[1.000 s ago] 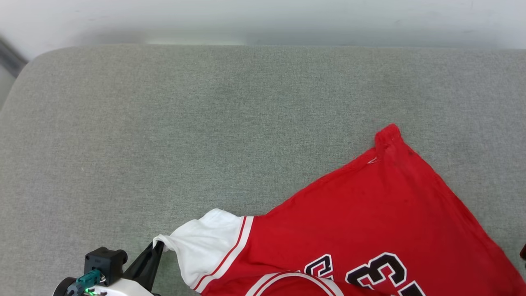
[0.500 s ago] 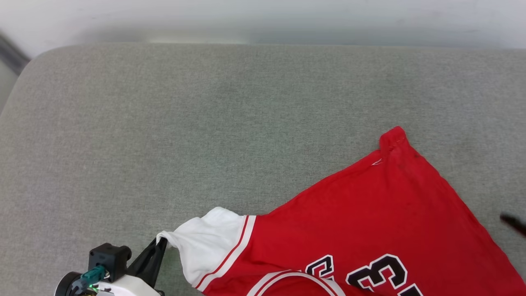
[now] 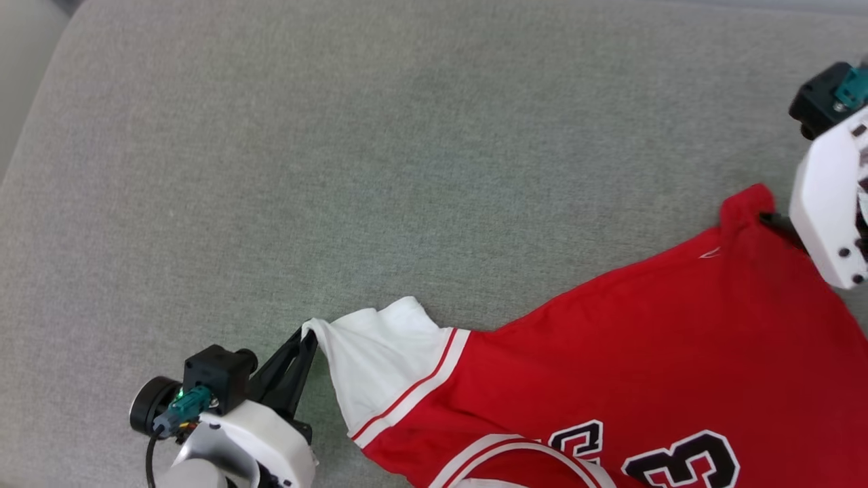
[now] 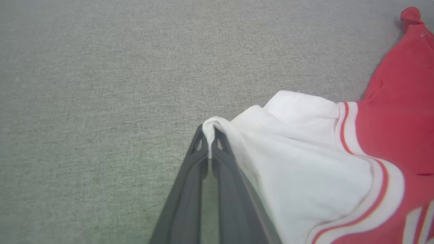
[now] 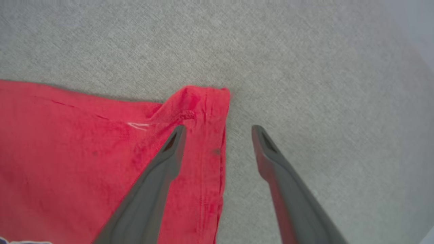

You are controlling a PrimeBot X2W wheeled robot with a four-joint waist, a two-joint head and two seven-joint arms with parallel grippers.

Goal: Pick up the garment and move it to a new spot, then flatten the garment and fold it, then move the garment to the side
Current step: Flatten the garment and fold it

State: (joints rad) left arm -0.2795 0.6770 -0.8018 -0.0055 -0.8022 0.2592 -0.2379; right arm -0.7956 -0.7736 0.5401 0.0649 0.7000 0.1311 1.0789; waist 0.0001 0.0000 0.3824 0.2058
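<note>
At the left, our left gripper [image 3: 308, 335] is closed, its two dark fingers pinching the tip of the white sleeve [image 4: 305, 152] of the garment [image 3: 644, 339]. A small fold of white cloth pokes out just past the fingertips. Beyond and to the left of this gripper lies only the bare grey fabric-covered surface [image 3: 271, 169].

To the right of the left gripper, the sleeve widens into red-and-white striped trim and then the red body of the garment, which lies spread on the surface with a few soft creases. The black, white-outlined lettering [image 3: 685, 461] faces up, on the side nearest us and partly cut off by the frame.

At the right, our right gripper [image 5: 217, 130] stands wide open and holds nothing. Its fingers straddle the garment's side edge, just short of a bunched hem corner [image 5: 203, 101]. One finger is over red cloth, the other over bare surface. We cannot tell whether either tip touches.

We judge that the garment is at its spot and we are partway through flattening it, stretched between the pinched sleeve and the far corner. The corner is not yet smooth. No fold has been made, so the folding and the move to the side are yet to be done.
</note>
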